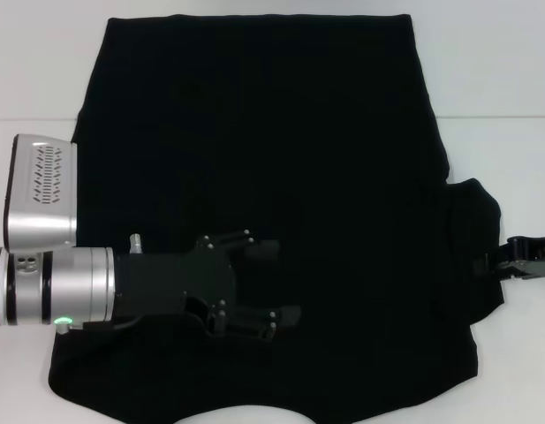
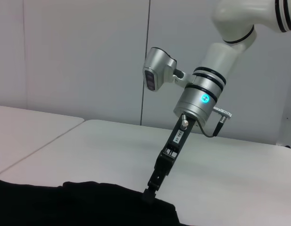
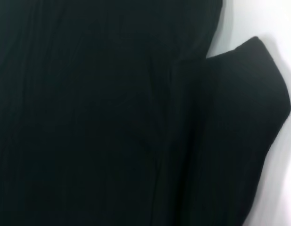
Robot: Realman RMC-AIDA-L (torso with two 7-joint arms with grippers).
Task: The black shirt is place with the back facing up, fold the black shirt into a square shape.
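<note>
Two grippers: both on view in head cam, L one over the cloth, R one at the cloth's edge.
Near edge: black shirt (image 1: 281,150) runs to the bottom of head view, w/ a pale curved notch in its near hem; plain dark side up, no lettering seen.
L gripper (image 1: 274,287): silver-and-black arm comes in from the robot's left, low over the near-left part of the shirt; fingers (image 1: 265,249) spread wide, nothing between them; can't tell if they touch the fabric.
R gripper (image 1: 495,262): at the right edge of head view, right at the sleeve; in L wrist cam it (image 2: 150,192) points steeply down, tips meeting the cloth edge (image 2: 88,202); jaws still partly open, closing on the sleeve fabric.
Sleeve: right sleeve flap (image 1: 471,256) sticks out past the body toward the R gripper; R wrist cam shows it (image 3: 244,122) as a rounded flap beside the main panel, creases running alongside.
Mid: shirt spread flat, fills most of the white table (image 1: 493,79); left side angles in toward the far end.
Far: straight far edge of the shirt lies near the table's far side; seam btw two tabletops crosses under the shirt, nearer than that edge.
Backdrop: pale wall panels (image 2: 88,56) in L wrist cam.
</note>
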